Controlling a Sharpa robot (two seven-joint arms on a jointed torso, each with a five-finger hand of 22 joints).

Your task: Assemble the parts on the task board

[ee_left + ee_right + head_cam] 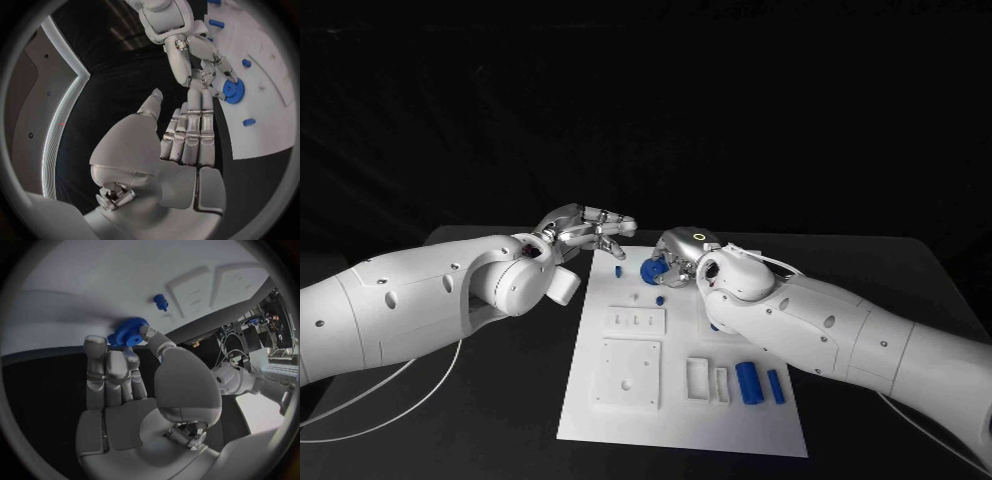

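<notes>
The white task board (678,405) runs from the centre of the head view down to its lower middle, bearing raised white blocks and, at its lower right, two blue cylinders (749,383). Both arms meet at the board's upper end. The right hand (672,262), just right of centre, grips a blue gear (652,270) at the board's top edge; its wrist view shows fingertips (147,331) closed on the gear's rim with the gear touching the board. The left hand (589,232), just left of centre, holds nothing, its fingers lying straight and together with the thumb apart, hovering near the gear. A small blue peg (656,299) lies just below the gear. The likely risk is the gear slipping or tilting, since the hold looks to be only at the rim by the fingertips; the two hands are also close enough to knock each other. The right wrist view shows the grip itself, which the head view hides behind the hand's back; the left wrist view shows the gear's toothed face (233,91) and the right hand's fingers from the far side.
</notes>
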